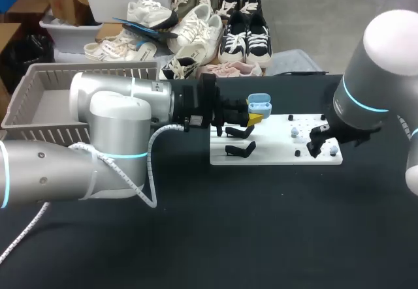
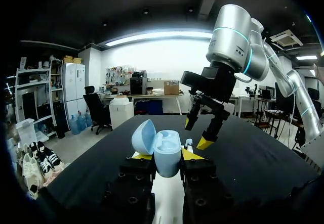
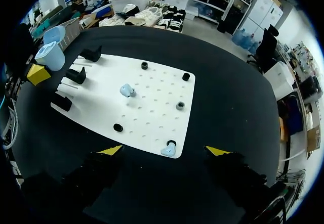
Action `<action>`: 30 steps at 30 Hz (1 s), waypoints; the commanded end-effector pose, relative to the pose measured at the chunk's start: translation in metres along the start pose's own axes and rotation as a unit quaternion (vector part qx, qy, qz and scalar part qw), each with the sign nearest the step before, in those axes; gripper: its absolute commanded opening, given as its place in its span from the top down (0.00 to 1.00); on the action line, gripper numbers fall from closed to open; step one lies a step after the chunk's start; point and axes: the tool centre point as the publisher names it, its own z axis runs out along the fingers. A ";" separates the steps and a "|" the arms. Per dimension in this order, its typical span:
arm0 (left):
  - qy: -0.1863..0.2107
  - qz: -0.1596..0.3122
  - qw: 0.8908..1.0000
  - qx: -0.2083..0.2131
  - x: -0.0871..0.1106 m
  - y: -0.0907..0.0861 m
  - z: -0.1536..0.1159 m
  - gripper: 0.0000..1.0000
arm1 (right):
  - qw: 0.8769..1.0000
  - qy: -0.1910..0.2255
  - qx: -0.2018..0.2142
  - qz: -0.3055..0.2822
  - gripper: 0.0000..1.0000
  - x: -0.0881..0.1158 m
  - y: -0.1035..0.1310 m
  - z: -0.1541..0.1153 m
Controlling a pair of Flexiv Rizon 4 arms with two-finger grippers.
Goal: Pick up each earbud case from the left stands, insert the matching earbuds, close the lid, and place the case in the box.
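The small, light blue, egg-shaped plastic earbud case (image 2: 167, 159) looks smooth and shiny, so it could slip, and it is surely light. Its round lid (image 2: 143, 137) stands open on a thin hinge that might snap. So I think it is best held by the fat bottom part, not by the lid.

That is just where the left gripper (image 2: 164, 155) has it. Its jaws are closed in on the case, one on each side.

Seen from above, the case is held over the flat white board (image 1: 274, 157) at about 11 o'clock, just past the black stands (image 1: 240, 149). The right gripper (image 3: 164, 151) hangs over the board's 3 o'clock side, jaws wide with nothing in them. Two tiny pale blue earbuds (image 3: 126, 90) lie on the board. The grey slatted basket (image 1: 46, 132) sits far off at 9 o'clock.
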 end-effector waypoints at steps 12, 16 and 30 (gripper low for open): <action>-0.001 0.001 1.000 -0.002 0.000 -0.001 0.000 1.00 | 1.000 0.009 0.000 -0.017 0.00 0.001 -0.002 0.003; -0.001 0.001 1.000 -0.002 0.000 -0.001 0.000 1.00 | 1.000 0.013 -0.007 -0.017 0.00 0.003 0.001 0.002; -0.001 0.001 1.000 -0.002 0.000 -0.001 0.000 1.00 | 1.000 0.024 -0.002 -0.013 0.16 0.014 0.003 0.002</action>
